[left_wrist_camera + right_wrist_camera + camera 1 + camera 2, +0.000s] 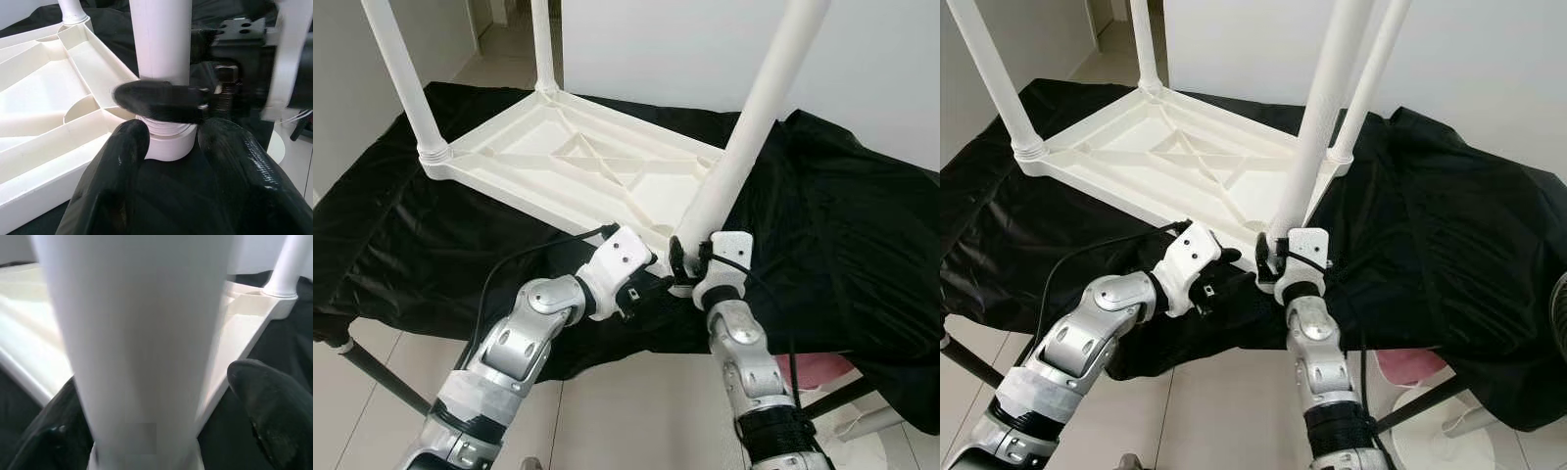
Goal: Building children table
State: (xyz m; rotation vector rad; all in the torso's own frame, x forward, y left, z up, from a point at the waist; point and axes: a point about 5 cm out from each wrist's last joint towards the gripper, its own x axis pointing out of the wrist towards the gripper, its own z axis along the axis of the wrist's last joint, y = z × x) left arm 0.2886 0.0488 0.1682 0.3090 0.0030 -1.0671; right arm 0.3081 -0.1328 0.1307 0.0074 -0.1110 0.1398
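Right gripper [1273, 257] jaws are around the near leg [1317, 127] low at its threaded base, left gripper [168, 142] jaws apart just before the socket [167, 147] on the upturned table [558, 162]; keep leg square, twist steadily, avoid cross-threading.

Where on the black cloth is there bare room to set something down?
The black cloth lies bare to the right of the near leg, and along the left edge beside the upturned tabletop. The near corner is crowded: the left hand and the right hand meet at that leg's base.
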